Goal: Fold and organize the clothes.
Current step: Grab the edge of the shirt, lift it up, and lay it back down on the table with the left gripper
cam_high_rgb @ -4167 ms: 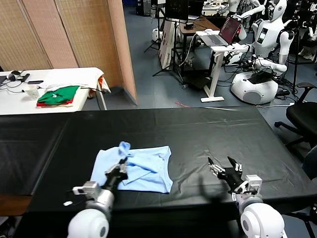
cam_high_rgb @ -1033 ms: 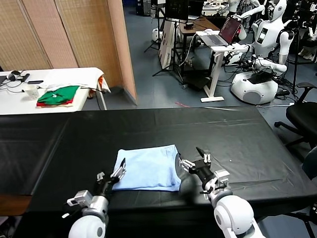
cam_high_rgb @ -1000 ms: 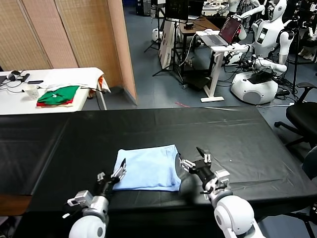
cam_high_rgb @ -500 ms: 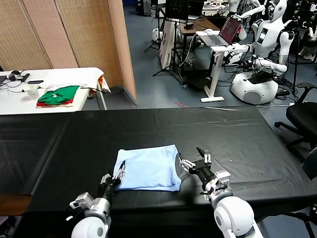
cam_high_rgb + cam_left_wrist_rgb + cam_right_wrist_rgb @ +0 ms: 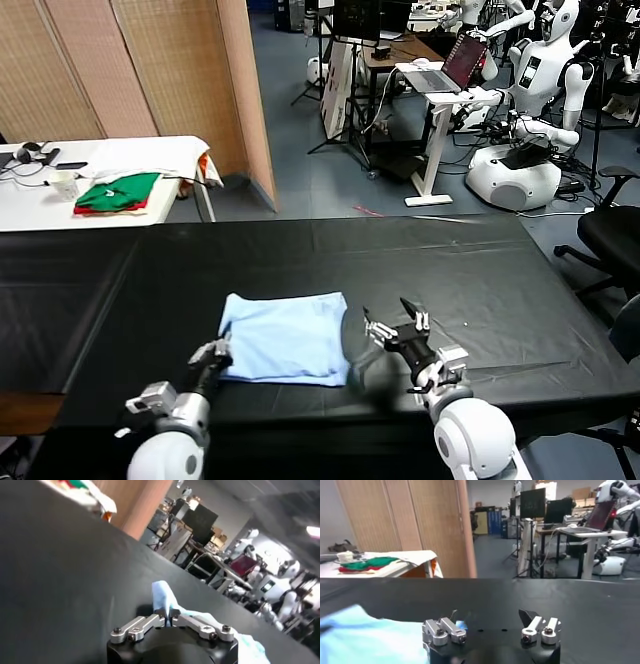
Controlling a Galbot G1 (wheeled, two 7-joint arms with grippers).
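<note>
On black table, left gripper pinching T-shirt corner

No legible text, labels, brand marks, numbers or signs are present in any view. The laptop and monitors in the background show no readable characters. The T-shirt on the counter shows no readable lettering.

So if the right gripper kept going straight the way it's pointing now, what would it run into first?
Probably nothing soon. The open right gripper points away from the robot over the bare black tabletop; the folded pale sky-blue T-shirt lies off to its left, out of that line, though depth is uncertain.
</note>
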